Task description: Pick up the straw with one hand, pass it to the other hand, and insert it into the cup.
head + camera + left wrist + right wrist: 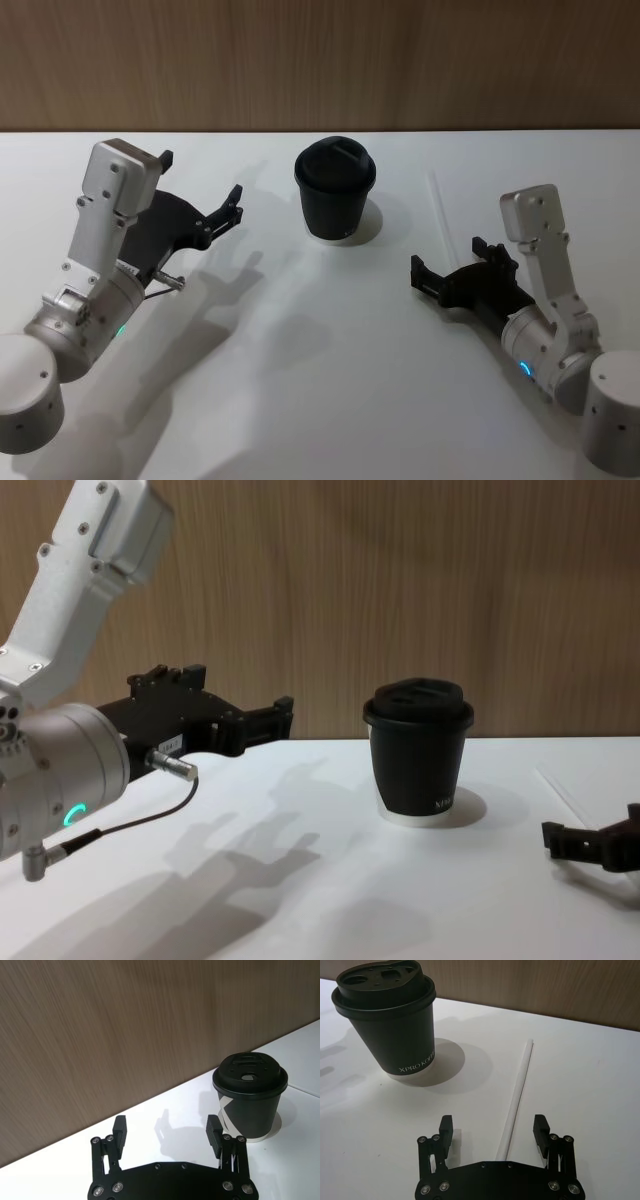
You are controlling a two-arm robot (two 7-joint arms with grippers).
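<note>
Right wrist view: straw (517, 1087) end lies between right gripper's (493, 1129) spread fingers (446, 1128).

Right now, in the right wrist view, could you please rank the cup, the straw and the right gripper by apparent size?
1. the cup
2. the right gripper, open; near the camera and cropped, so unsure versus the cup
3. the straw, thinnest

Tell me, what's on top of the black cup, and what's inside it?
A black lid with small openings sits on the cup. The lid covers the inside, so nothing in there can be seen.
</note>
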